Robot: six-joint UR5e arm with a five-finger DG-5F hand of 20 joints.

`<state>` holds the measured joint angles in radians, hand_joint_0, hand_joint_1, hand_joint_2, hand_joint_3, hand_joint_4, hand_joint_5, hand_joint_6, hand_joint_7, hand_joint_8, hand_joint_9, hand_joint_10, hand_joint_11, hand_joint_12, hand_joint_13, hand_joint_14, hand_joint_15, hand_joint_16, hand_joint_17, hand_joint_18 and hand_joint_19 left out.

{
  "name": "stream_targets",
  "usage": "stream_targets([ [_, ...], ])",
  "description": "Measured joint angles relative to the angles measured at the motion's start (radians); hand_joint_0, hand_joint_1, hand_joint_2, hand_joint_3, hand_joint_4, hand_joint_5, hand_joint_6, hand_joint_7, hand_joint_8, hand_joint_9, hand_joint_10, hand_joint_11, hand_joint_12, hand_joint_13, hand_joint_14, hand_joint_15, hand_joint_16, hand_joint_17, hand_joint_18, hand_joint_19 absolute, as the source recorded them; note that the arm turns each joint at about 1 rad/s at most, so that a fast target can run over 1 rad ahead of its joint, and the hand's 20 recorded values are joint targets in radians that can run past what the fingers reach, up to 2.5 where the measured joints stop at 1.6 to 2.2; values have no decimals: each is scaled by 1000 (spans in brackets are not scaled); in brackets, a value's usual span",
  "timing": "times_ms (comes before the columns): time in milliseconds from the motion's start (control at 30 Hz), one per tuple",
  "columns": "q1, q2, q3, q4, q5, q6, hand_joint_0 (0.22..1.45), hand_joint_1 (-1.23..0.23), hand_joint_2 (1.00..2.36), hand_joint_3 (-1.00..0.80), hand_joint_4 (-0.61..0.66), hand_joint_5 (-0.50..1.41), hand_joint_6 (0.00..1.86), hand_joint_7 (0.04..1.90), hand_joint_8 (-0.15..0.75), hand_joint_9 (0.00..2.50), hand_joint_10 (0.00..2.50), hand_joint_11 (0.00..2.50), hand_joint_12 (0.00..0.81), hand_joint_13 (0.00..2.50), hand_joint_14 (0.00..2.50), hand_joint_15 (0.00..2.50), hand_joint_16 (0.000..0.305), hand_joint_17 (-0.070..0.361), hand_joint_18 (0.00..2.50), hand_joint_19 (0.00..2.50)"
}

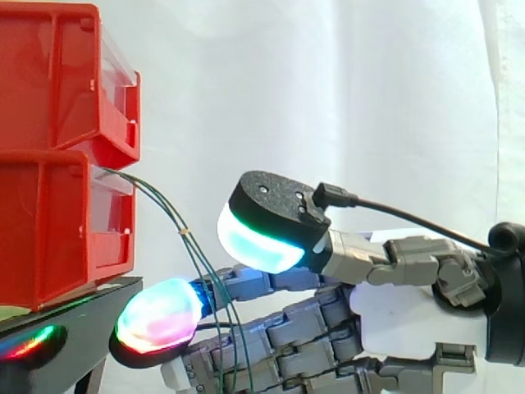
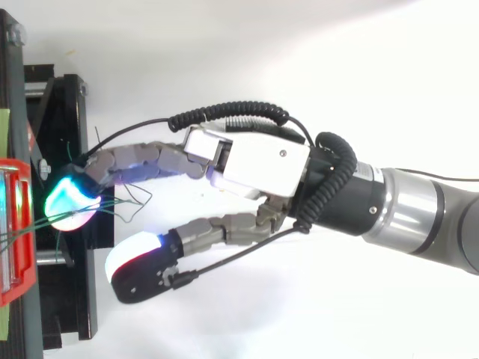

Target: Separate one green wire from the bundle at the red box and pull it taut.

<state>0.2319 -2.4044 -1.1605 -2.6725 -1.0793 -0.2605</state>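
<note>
Several thin green wires (image 1: 168, 215) leave the front of the lower red bin (image 1: 49, 238) as a bundle and slope down to the right, held together by a small pale tie. They then drop across the fingers of my hand (image 1: 402, 320), which reaches in from the right. The fingers are nearly straight, and one glowing fingertip (image 1: 160, 316) sits just below the bin's front edge. The thumb pad (image 1: 258, 238) hovers above and apart from the wires. From above, the wires (image 2: 123, 203) loop loosely beside the fingertip (image 2: 67, 198) close to the bin (image 2: 15, 224). No wire is visibly pinched.
A second red bin (image 1: 57, 82) is stacked on the lower one. Both rest on a black stand (image 1: 82, 308) whose frame (image 2: 63, 112) lies under the fingertips. A white curtain hangs behind, and a white surface lies below the arm.
</note>
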Motion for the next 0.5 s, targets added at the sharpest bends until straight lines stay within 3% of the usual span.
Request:
stream_targets([
  [233, 6, 0, 61, -117, -1, 46, 557, -571, 1000, -500, 191, -161, 502, 732, 227, 665, 0, 0, 272, 435, 1, 55, 37, 84, 339, 317],
  [500, 6, 0, 76, -151, -1, 82, 561, -576, 1000, -500, 198, -150, 502, 755, 230, 704, 0, 0, 275, 460, 2, 67, 37, 83, 358, 331],
])
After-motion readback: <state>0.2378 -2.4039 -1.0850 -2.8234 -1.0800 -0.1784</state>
